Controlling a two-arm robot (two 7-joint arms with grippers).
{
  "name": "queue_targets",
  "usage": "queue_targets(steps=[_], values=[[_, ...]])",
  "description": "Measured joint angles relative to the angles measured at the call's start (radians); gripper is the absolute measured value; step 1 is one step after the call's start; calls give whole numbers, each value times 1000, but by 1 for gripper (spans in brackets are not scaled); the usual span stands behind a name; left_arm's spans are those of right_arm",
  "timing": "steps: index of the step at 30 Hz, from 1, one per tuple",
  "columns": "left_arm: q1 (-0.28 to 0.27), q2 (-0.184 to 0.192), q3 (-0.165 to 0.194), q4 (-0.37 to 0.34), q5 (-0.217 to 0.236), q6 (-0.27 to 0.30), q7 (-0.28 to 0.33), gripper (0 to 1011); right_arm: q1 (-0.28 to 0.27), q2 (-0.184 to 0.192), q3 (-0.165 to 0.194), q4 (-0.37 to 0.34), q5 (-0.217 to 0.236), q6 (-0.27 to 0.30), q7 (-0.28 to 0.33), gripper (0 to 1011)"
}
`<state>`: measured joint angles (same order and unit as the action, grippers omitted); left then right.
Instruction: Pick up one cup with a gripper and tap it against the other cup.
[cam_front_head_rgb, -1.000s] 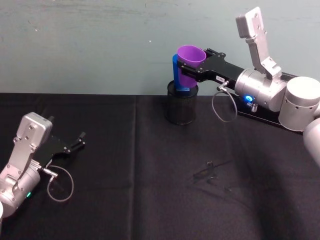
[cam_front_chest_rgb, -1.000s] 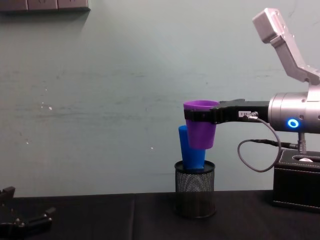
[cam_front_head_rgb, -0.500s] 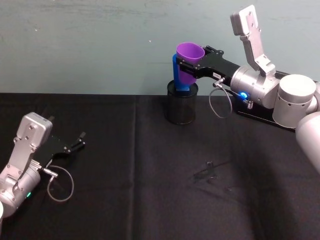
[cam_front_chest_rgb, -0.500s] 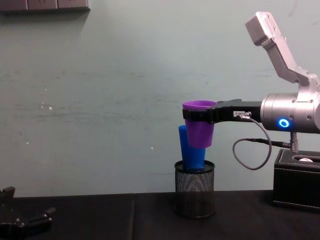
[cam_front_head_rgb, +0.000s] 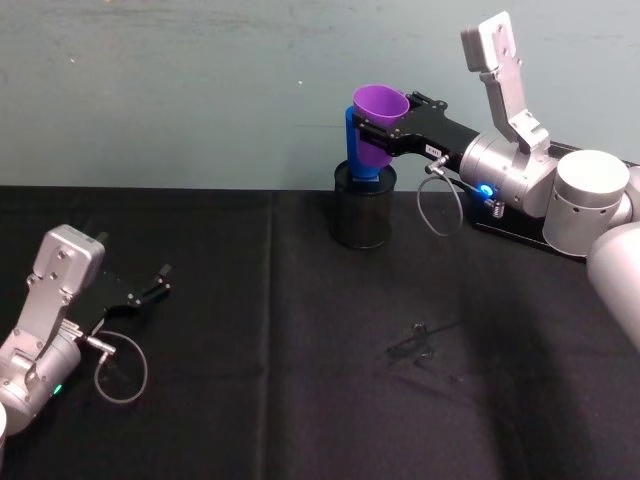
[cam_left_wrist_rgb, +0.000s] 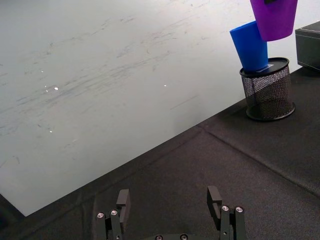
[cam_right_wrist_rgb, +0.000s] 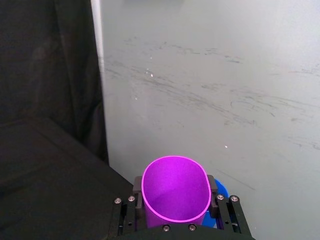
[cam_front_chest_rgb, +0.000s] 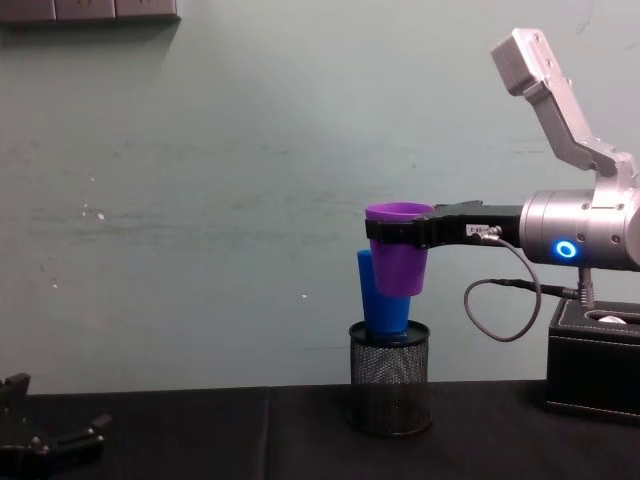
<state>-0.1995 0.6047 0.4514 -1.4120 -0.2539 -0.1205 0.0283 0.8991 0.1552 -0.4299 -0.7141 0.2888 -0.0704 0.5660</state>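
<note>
My right gripper (cam_front_head_rgb: 368, 130) (cam_front_chest_rgb: 385, 229) is shut on the purple cup (cam_front_head_rgb: 376, 126) (cam_front_chest_rgb: 399, 252) (cam_right_wrist_rgb: 176, 190) just below its rim, holding it upright in the air at the back of the table. The blue cup (cam_front_head_rgb: 356, 155) (cam_front_chest_rgb: 380, 297) (cam_left_wrist_rgb: 251, 46) stands on the upturned black mesh pen holder (cam_front_head_rgb: 363, 207) (cam_front_chest_rgb: 390, 377) right beside and slightly under the purple cup; the two look to be touching. In the right wrist view a sliver of the blue cup (cam_right_wrist_rgb: 220, 187) peeks out behind the purple one. My left gripper (cam_front_head_rgb: 160, 281) (cam_left_wrist_rgb: 169, 202) is held open a little above the cloth at the near left.
A black cloth (cam_front_head_rgb: 300, 360) covers the table, with a pale green wall behind. A black box (cam_front_chest_rgb: 595, 360) stands at the back right under my right arm. A small dark clip-like object (cam_front_head_rgb: 415, 343) lies on the cloth right of centre.
The right gripper carried the purple cup a little to the left and back, closer against the blue cup, then held nearly still. The left arm has not moved.
</note>
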Motion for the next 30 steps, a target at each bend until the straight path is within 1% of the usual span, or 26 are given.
queue_targets(steps=[30], values=[[0, 0, 0, 0, 0, 0, 0, 1011, -2, 2, -3, -6, 1, 3, -3, 718]])
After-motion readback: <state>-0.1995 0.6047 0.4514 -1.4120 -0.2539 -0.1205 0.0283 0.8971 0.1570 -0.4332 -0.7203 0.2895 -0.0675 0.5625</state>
